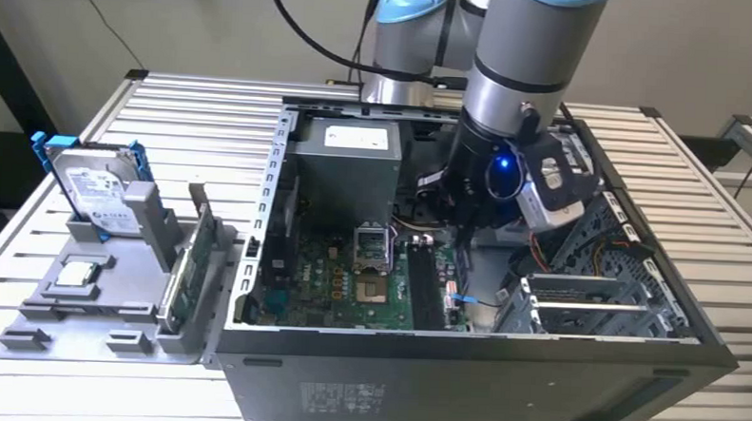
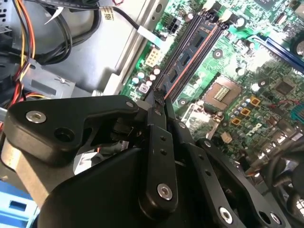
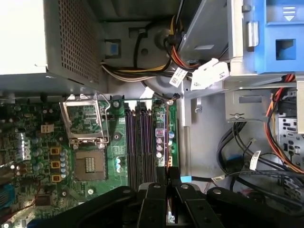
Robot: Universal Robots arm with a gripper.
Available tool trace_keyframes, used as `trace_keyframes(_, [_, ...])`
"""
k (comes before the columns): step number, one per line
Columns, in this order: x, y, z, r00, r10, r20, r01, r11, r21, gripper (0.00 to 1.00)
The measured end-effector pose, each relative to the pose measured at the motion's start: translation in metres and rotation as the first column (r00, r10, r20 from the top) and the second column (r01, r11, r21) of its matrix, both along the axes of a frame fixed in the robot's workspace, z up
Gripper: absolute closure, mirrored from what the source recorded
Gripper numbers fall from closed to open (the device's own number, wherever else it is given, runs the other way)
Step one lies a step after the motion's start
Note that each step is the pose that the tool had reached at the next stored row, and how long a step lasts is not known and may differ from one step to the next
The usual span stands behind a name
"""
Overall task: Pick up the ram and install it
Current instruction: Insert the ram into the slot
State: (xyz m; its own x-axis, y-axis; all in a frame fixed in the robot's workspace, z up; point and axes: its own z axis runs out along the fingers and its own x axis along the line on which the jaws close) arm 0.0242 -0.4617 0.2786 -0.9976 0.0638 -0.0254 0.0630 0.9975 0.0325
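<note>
Aluminium slatted table, bearing every item below. Open dark computer case, lying on its side at centre. Grey robot arm, reaching down into the case from the far side. Silver power supply box at the case's far end, a bundle of coloured cables running beside it. Green motherboard on the case floor, seen in both wrist views. Grey fixture on the table at the exterior view's left, just outside the case. Silver hard drive in a blue frame, standing upright at the fixture's far end. Black gripper, low over the board edge in both wrist views; fingertips drawn together with no gap visible, right at one end of the ram, holding it. Ram, dark slim stick held on edge by the gripper above the board, near the memory slots, a dark strip in the exterior view. Green circuit strip, on edge in the fixture's case-side holder. CPU socket, its frame raised, beside the slots. Small square CPU chip, flat on the fixture.
</note>
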Motion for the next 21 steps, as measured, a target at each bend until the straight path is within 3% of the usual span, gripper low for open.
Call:
trace_keyframes(4, [0.0, 0.0, -0.0036, 1.0, 0.0, 0.0093, 0.0, 1.0, 0.0016, 0.86])
trace_keyframes(6, [0.0, 0.0001, -0.004, 1.0, 0.0, 0.0095, 0.0, 1.0, 0.0025, 0.86])
trace_keyframes(8, [-0.0004, 0.0, -0.0065, 1.0, 0.0, 0.0096, 0.0, 1.0, -0.0022, 0.86])
trace_keyframes(21, [-0.0103, 0.0, -0.0291, 1.0, 0.003, 0.0089, -0.003, 1.0, -0.0049, 0.86])
